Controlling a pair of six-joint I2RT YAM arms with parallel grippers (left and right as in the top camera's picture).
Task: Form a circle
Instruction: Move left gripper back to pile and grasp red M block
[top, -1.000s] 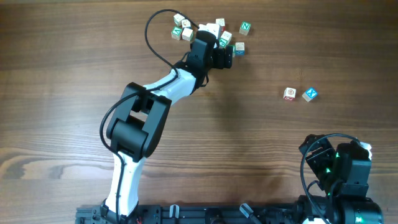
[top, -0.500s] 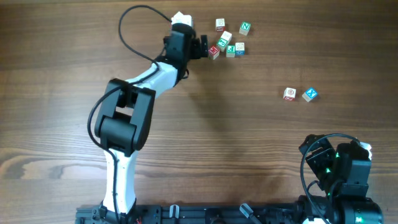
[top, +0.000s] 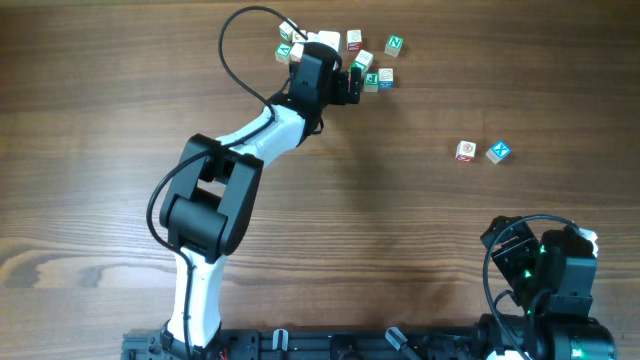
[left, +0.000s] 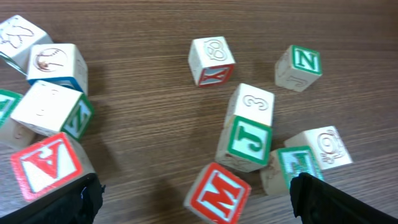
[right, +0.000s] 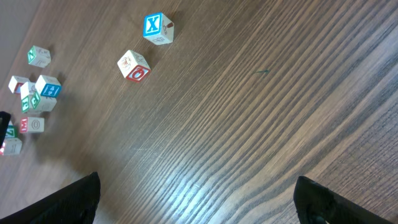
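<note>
A loose scatter of wooden letter cubes (top: 364, 60) lies at the table's far edge. My left gripper (top: 350, 86) reaches into it, open. In the left wrist view the left gripper (left: 198, 204) has a tilted red M cube (left: 217, 194) between its wide-apart fingers, touching neither. A red A cube (left: 46, 165) sits by the left finger and a green J cube (left: 250, 140) just beyond. At the right a blue X cube (top: 498, 152) and a red-marked pale cube (top: 466, 150) lie side by side. A circle marked on a cube is in view. My right gripper (right: 200, 200) is open over bare wood.
Other cubes lie around the left gripper: a green N (left: 300, 65), a red Y (left: 212, 59), a green E (left: 298, 165) and a blue-edged one (left: 59, 65). The right arm (top: 540, 270) rests at the near right corner. A black cable (top: 232, 45) loops beside the left arm.
The left arm swung left off the scatter, then back right over it. Its jaws finished opening. The right arm and the two cubes at the right have not moved.
</note>
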